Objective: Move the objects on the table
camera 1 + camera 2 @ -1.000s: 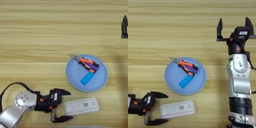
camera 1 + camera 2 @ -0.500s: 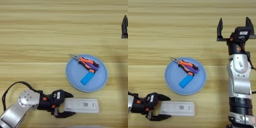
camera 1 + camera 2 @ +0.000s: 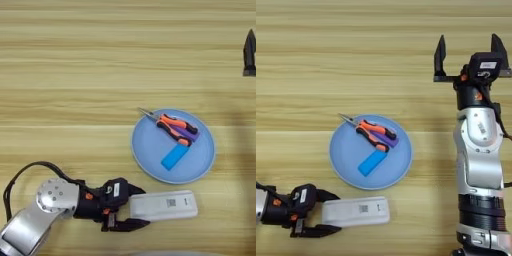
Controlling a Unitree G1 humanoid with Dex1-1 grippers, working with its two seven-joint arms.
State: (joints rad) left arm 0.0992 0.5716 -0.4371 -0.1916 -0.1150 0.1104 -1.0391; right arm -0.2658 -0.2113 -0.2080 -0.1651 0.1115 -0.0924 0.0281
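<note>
A long flat white device with a small label lies on the table near the front edge. My left gripper has closed, one black finger on each side of the device's left end. Needle-nose pliers with orange-and-black handles rest on a round light-blue plate. My right gripper is held up over the far right of the table. It is open wide and holds nothing.
On the plate there is also a small blue block and a purple piece under the pliers. The right arm runs down the right side of the right eye view. A black cable loops behind the left arm.
My left gripper has barely moved, and its open fingers have closed on the left end of the white device. The right arm has not moved.
</note>
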